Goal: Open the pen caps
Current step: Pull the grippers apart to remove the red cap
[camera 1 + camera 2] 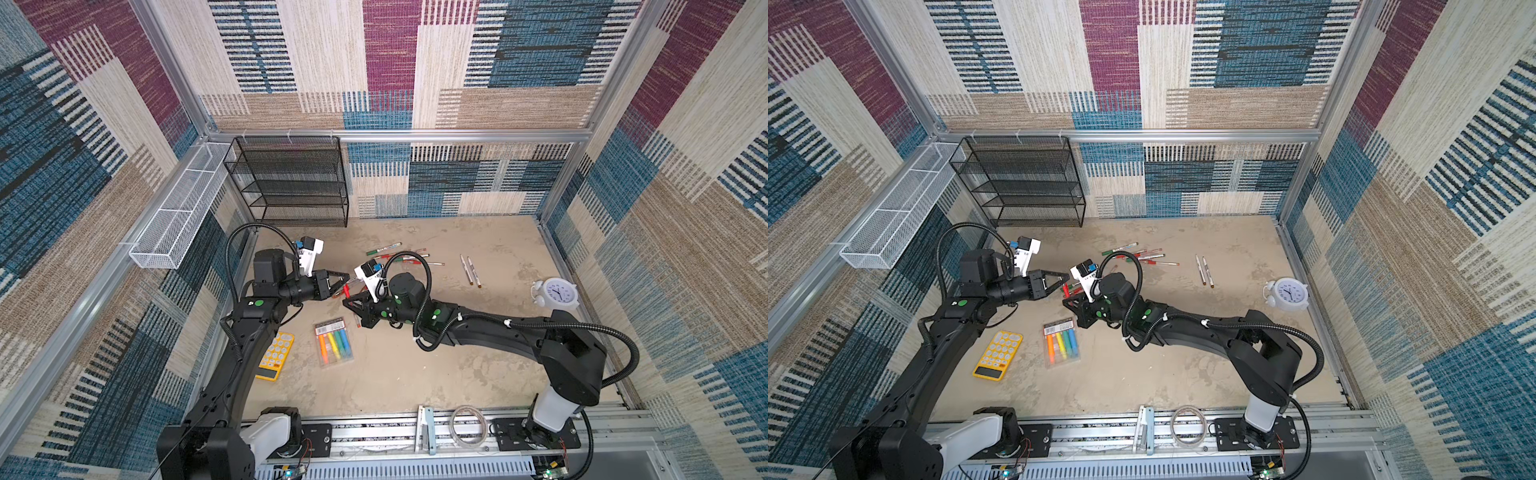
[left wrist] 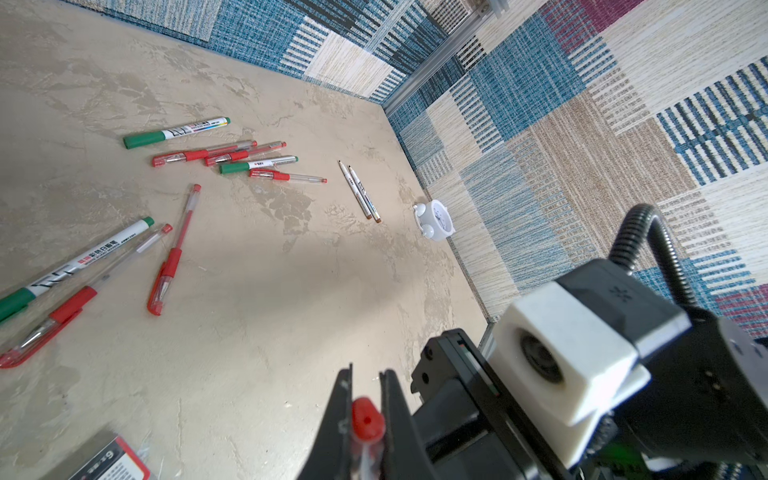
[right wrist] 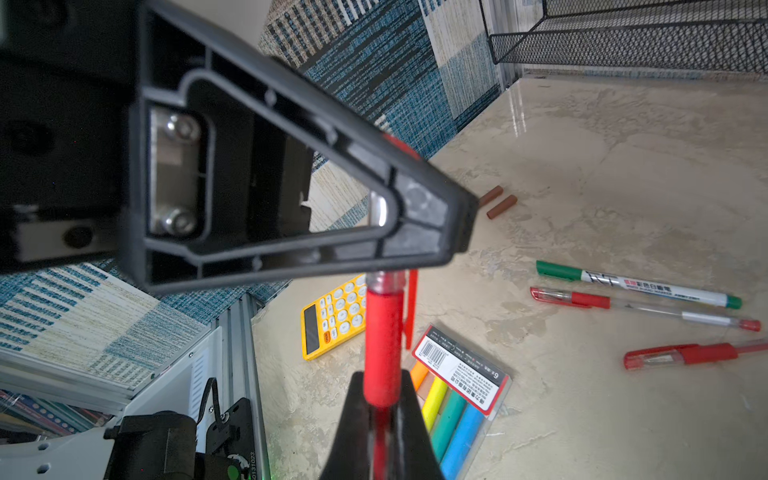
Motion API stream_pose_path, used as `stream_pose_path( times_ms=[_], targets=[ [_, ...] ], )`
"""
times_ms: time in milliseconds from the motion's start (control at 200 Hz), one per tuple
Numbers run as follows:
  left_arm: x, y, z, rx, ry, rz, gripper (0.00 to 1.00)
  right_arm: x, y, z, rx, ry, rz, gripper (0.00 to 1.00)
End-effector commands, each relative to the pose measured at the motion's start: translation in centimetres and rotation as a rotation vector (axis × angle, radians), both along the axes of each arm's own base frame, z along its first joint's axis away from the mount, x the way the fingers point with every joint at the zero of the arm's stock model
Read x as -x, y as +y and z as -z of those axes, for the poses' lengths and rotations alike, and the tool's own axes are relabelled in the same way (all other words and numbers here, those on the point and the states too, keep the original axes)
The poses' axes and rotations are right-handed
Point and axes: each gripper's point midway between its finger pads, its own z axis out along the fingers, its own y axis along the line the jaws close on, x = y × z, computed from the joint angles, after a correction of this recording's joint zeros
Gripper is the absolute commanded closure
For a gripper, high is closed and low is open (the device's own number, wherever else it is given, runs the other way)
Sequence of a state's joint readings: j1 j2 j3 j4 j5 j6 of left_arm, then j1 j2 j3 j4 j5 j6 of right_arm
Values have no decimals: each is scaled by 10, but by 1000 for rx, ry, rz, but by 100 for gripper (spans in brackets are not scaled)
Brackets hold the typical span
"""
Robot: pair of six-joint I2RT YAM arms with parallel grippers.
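A clear-barrelled red pen (image 1: pixel 346 290) hangs above the table between my two grippers. My left gripper (image 2: pixel 365 370) is shut on its red pen cap (image 2: pixel 367 419), whose rounded tip shows between the jaws. My right gripper (image 3: pixel 382 374) is shut on the pen just behind its red grip sleeve (image 3: pixel 382 345). The cap's clip (image 3: pixel 411 303) lies alongside the sleeve, and the cap looks seated on the pen. In both top views the fingertips nearly meet left of centre. Two loose brown caps (image 3: pixel 502 207) lie on the table. Several capped green and red pens (image 2: pixel 232 160) lie further back.
Two slim white pens (image 1: pixel 469 270) lie to the right, near a white alarm clock (image 1: pixel 555 293). A highlighter pack (image 1: pixel 334 343) and a yellow calculator (image 1: pixel 276 355) lie just in front of the grippers. A black mesh rack (image 1: pixel 291 183) and a white wire basket (image 1: pixel 178 216) stand at the back left.
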State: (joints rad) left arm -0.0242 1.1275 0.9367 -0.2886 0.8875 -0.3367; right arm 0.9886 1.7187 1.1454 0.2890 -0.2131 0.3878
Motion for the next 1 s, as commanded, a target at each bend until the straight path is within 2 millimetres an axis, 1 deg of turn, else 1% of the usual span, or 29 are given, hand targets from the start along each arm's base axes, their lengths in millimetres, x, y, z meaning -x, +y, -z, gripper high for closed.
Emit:
stream_pose_path(
  times_ms=[0, 15, 20, 80, 135, 205, 336, 411, 491, 621, 661, 766, 836, 846, 882, 947, 997],
  targets=[
    [-3, 4, -6, -26, -51, -11, 100, 5, -5, 9, 19, 23, -6, 100],
    [-3, 5, -7, -26, -51, -13, 100, 6, -5, 7, 11, 22, -6, 100],
    [-3, 5, -7, -26, -53, -13, 100, 7, -6, 10, 16, 26, -5, 100],
    [-3, 6, -9, -27, -64, -16, 100, 9, -11, 15, 11, 32, -2, 100],
    [-3, 7, -9, -25, -69, -18, 100, 11, -13, 26, 33, 47, -3, 100],
    [-6, 12, -11, -26, -63, -38, 100, 14, -16, 34, 54, 67, -7, 100],
    [-8, 20, -14, -40, -75, -70, 100, 22, -30, 46, 47, 88, 10, 100],
    [-10, 25, -14, -40, -74, -84, 100, 23, -34, 54, 75, 96, 15, 100],
    [-14, 33, -14, -38, -58, -114, 100, 24, -38, 50, 67, 88, 20, 100],
    [-16, 40, -12, -65, -80, -135, 100, 24, -48, 55, 86, 71, 49, 100],
    [-17, 44, -11, -87, -82, -146, 100, 22, -50, 53, 101, 63, 62, 100],
    [-21, 61, 2, -225, -78, -199, 100, 18, -61, 44, 103, 33, 100, 100],
    [-24, 76, 13, -339, -88, -241, 100, 13, -72, 43, 111, 25, 134, 100],
    [-26, 81, 16, -368, -86, -263, 100, 12, -74, 43, 112, 27, 139, 100],
    [-28, 89, 23, -428, -82, -284, 100, 7, -80, 43, 118, 31, 156, 100],
    [-30, 98, 32, -510, -73, -286, 100, 1, -91, 38, 121, 41, 189, 100],
    [-31, 102, 38, -556, -70, -269, 100, -1, -100, 34, 114, 36, 208, 100]
  ],
)
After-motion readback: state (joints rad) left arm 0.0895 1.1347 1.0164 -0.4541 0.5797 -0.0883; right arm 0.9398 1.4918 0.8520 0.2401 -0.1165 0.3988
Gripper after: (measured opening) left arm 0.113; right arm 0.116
